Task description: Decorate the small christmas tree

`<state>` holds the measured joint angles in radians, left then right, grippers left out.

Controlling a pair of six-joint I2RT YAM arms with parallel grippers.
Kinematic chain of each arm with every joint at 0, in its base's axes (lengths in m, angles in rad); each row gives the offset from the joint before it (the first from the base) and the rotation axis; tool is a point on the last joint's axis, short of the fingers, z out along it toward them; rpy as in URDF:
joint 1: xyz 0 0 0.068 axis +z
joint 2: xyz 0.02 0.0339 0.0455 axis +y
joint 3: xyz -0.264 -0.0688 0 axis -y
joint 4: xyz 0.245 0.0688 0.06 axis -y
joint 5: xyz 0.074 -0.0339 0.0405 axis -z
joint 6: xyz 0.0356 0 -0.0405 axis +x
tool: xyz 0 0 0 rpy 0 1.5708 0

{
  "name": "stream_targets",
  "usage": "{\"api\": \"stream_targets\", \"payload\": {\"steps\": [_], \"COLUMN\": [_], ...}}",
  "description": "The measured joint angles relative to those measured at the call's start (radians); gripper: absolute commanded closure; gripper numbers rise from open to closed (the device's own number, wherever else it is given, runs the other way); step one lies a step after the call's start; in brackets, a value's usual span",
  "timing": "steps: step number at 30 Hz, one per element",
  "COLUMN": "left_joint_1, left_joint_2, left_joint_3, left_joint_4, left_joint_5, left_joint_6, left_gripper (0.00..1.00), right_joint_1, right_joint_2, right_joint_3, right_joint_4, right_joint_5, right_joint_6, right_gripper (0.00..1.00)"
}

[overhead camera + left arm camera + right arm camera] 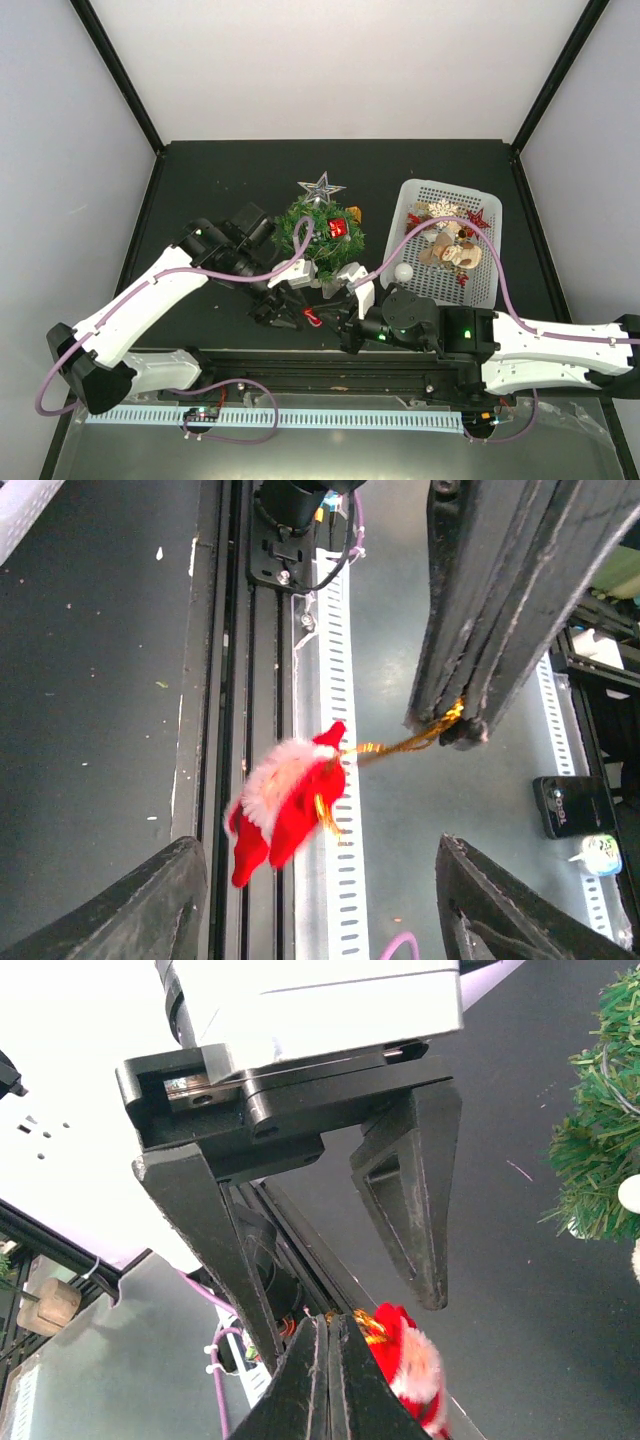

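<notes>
The small christmas tree stands mid-table with a silver star on top and a red ornament in its branches; its edge shows in the right wrist view. My right gripper is shut on the gold hanging loop of a red-and-white Santa hat ornament, in front of the tree. The hat dangles between the open fingers of my left gripper, which touch nothing. In the top view the left gripper faces the right one over the hat.
A white mesh basket holding several ornaments stands right of the tree. A black rail and a white slotted strip run along the near table edge. Purple cables loop over both arms.
</notes>
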<state>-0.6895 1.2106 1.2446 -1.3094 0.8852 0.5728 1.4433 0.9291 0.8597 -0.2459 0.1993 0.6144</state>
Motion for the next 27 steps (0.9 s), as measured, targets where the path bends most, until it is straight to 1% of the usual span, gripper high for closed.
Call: {"api": "stream_targets", "payload": {"steps": [4,8,20,25,27], "left_joint_1": [0.000,0.003,0.015,0.022,0.023], "left_joint_2": [-0.017,-0.022,-0.027,-0.027,-0.027], "left_joint_3": [-0.016,-0.023,-0.030,-0.030,-0.031], "left_joint_4": [0.023,0.046,0.068,0.068,0.068], "left_joint_5": [-0.025,-0.047,-0.038,-0.003,0.014], "left_joint_6": [-0.013,-0.028,-0.034,-0.032,-0.030], "left_gripper": [0.29,0.28,0.26,0.26,0.28], "right_joint_1": [0.006,0.013,0.026,0.028,0.028], "right_joint_2": [0.004,0.008,0.016,0.024,0.027], "right_joint_3": [0.005,0.018,0.062,0.070,0.077], "right_joint_4": [-0.002,-0.002,-0.008,-0.010,-0.010], "right_joint_5": [0.003,0.005,0.008,0.007,0.007], "right_joint_6": [0.000,0.000,-0.004,-0.005,-0.006], "right_gripper": [0.99,0.99,0.99,0.99,0.99]}}
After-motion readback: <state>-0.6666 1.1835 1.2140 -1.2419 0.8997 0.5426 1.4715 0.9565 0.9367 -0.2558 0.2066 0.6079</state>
